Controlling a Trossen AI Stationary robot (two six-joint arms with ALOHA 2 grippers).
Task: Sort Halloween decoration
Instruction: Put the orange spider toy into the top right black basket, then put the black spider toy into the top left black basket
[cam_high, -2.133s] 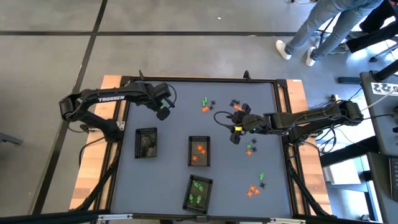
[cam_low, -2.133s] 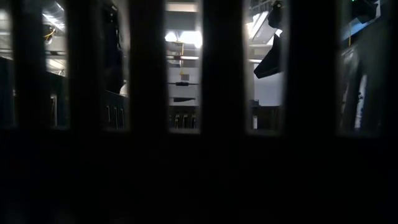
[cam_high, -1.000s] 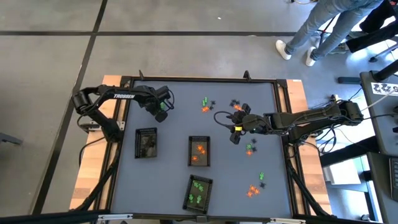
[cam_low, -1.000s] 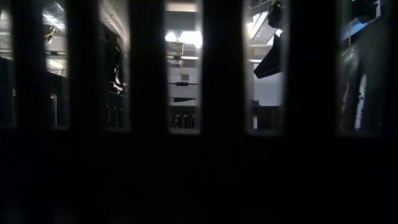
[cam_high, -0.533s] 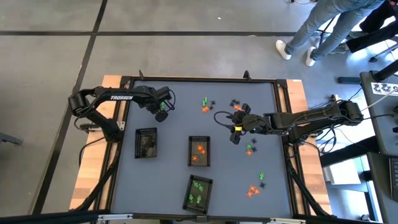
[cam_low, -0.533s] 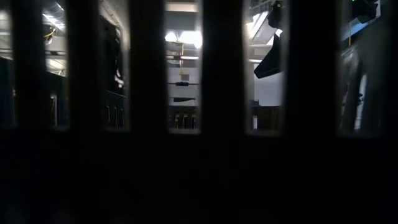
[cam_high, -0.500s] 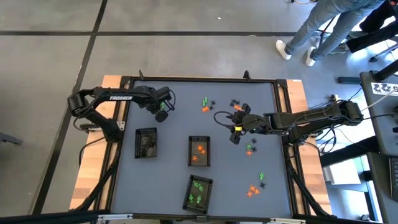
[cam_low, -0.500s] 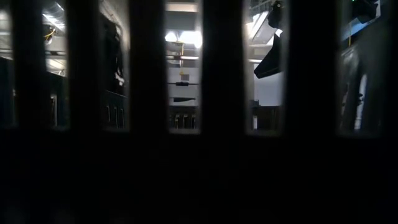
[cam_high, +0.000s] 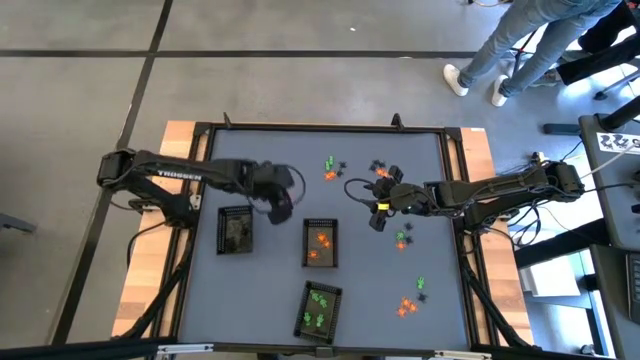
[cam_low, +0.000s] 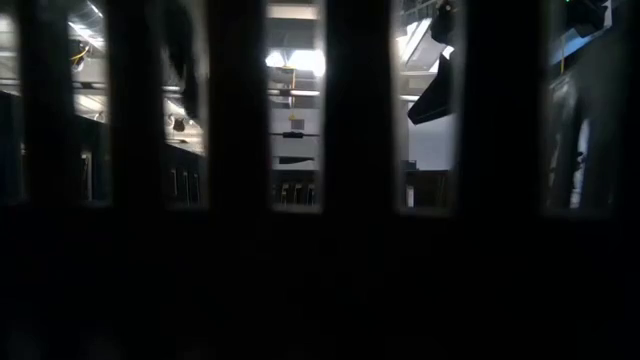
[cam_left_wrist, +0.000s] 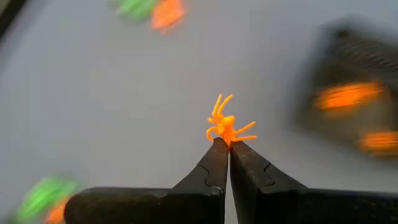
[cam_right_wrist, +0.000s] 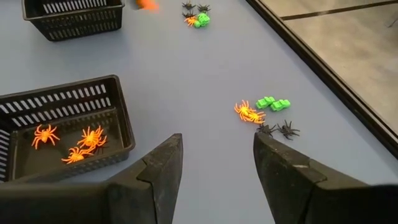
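1. My left pincer (cam_left_wrist: 224, 144) is pressed together on an orange spider (cam_left_wrist: 226, 124) — the tips pinch its body and the legs splay out past them.
2. From above, that left pincer (cam_high: 281, 207) hangs over the grey bench (cam_high: 270, 290), between the left tray (cam_high: 235, 230) and the middle tray (cam_high: 321, 243).
3. The middle tray holds orange spiders (cam_high: 320, 246); seen from my right wrist, three of them (cam_right_wrist: 73, 143) lie on its floor.
4. The tray nearest the front edge (cam_high: 319, 309) holds green pieces (cam_high: 319, 307). What lies in the left tray is dark and I cannot make it out.
5. My right pincer (cam_right_wrist: 214, 163) stands spread and empty — above bare bench, with nothing between its fingers (cam_right_wrist: 163, 168).
6. From above, the right pincer (cam_high: 383, 203) sits near the right half of the far side.
7. Loose decorations lie beyond it: two orange spiders (cam_right_wrist: 248, 112), green pieces (cam_right_wrist: 273, 104) and two black spiders (cam_right_wrist: 279, 130) close together, with another small cluster (cam_right_wrist: 196, 18) farther off.
8. More loose pieces (cam_high: 410, 298) lie near the front right corner.
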